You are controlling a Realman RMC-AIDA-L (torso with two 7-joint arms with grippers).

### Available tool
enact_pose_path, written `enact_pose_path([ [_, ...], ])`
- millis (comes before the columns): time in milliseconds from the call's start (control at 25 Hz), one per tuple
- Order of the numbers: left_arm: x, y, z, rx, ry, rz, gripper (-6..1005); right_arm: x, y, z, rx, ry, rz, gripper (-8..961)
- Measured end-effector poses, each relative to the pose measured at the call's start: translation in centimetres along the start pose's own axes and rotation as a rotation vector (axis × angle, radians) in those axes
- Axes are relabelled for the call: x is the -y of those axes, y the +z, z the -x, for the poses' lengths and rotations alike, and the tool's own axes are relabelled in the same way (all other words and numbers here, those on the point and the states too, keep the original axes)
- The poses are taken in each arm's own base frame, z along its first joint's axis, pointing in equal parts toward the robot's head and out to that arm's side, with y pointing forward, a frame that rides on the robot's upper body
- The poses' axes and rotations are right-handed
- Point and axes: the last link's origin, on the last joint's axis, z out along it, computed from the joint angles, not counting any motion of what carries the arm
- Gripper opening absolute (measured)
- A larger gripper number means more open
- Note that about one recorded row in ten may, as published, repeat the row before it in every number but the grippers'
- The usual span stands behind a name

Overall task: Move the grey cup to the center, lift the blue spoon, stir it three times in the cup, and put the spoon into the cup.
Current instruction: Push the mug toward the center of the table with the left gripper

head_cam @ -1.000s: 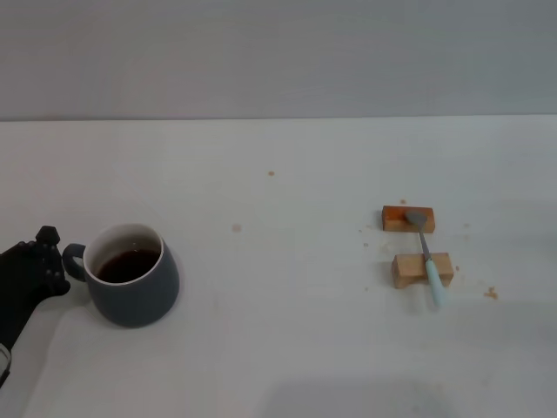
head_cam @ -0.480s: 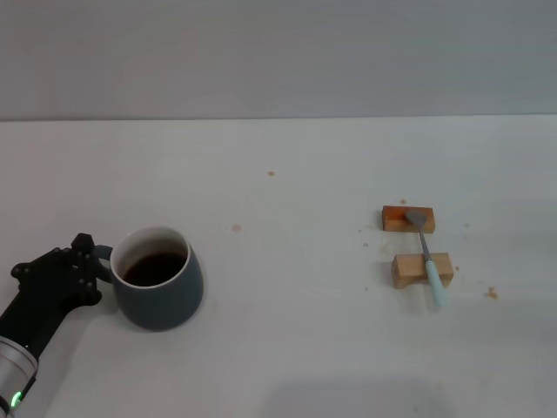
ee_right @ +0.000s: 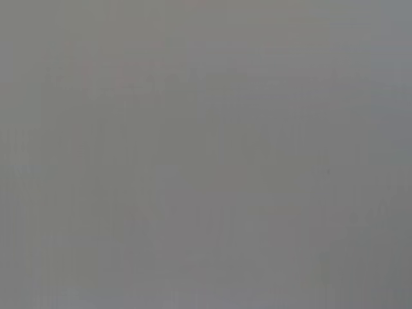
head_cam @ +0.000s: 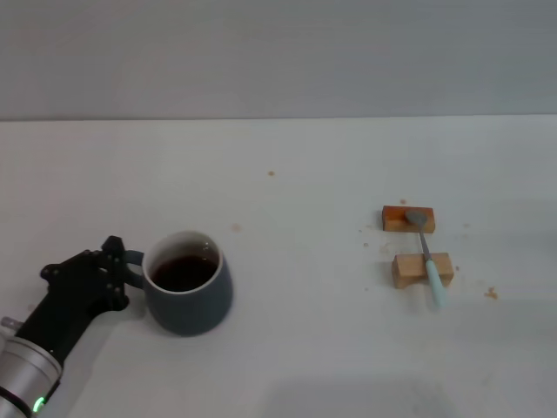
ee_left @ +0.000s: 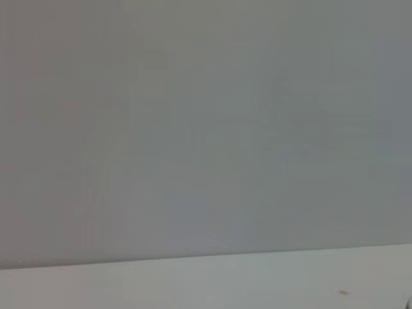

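Grey and squat, the cup (head_cam: 187, 283) stands on the white table (head_cam: 287, 348) toward the robot's left, a dark drink inside, its small handle pointing at the left gripper (head_cam: 111, 273). That gripper sits right at the handle and looks clenched on it, though the fingertips blend into the dark handle, so the hold is a judgement. The right gripper is out of sight (its wrist camera shows only blank grey).

Well apart on the robot's right, the blue spoon (head_cam: 427, 260) lies across two wooden blocks (head_cam: 421, 269), bowl on the far block, pale handle overhanging the near one.

The first step, bringing the cup to the centre, looks underway. The main risk is the liquid: a jerky slide or a tilt from the handle-side grip could slop it over the rim. A loose pinch could also let the cup swivel.
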Motion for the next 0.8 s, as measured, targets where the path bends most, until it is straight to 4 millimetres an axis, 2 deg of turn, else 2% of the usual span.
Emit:
enact_pose_path([
  [800,-2.2,0.6,-0.1,0.009,-0.015,0.066,-2,0.2,-0.1,-0.2,-0.004,0.001,-0.004,416],
])
